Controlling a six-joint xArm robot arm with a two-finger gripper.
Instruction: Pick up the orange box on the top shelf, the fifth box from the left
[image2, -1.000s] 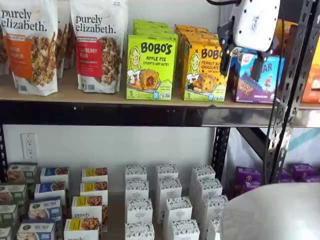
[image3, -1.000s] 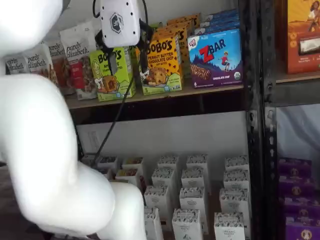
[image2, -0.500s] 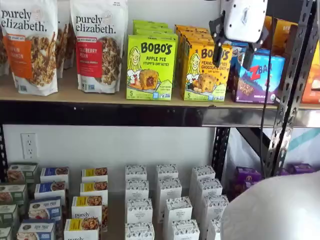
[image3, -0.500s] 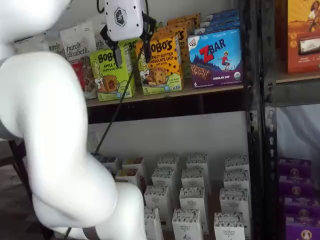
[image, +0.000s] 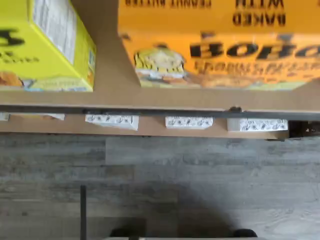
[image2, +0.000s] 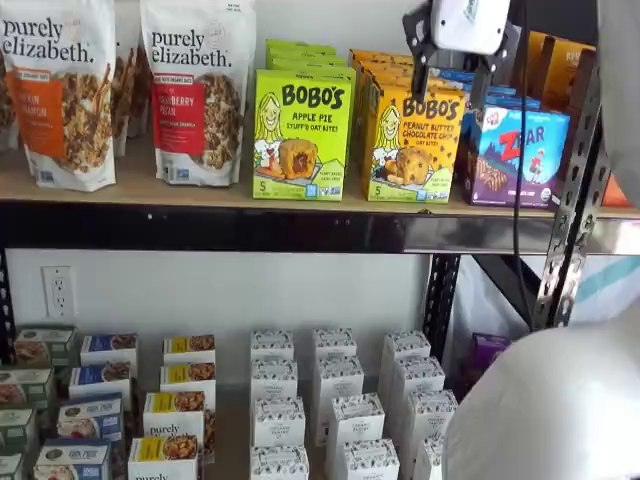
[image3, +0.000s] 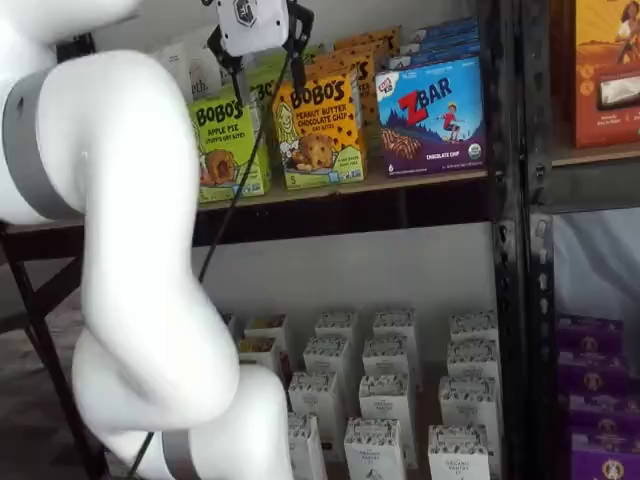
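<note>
The orange box (image2: 412, 140) stands upright at the front of the top shelf (image2: 200, 190), with more like it behind. It shows in both shelf views (image3: 320, 130) and, from above, in the wrist view (image: 220, 50). My gripper (image2: 450, 72) hangs in front of and slightly above the box's upper edge, not touching it. Its two black fingers are apart with a plain gap, so it is open and empty. It also shows in a shelf view (image3: 267, 70) before the gap between the lime-green and orange boxes.
A lime-green Bobo's apple pie box (image2: 300, 135) stands left of the orange box and a blue-purple Zbar box (image2: 515, 155) right of it. Granola bags (image2: 195, 90) stand further left. A black upright (image2: 570, 220) is at right. Small white boxes (image2: 335, 400) fill the lower shelf.
My gripper has risen and moved left across the shelf front, from before the Zbar box to above the orange box. The white arm has swung along with it.
</note>
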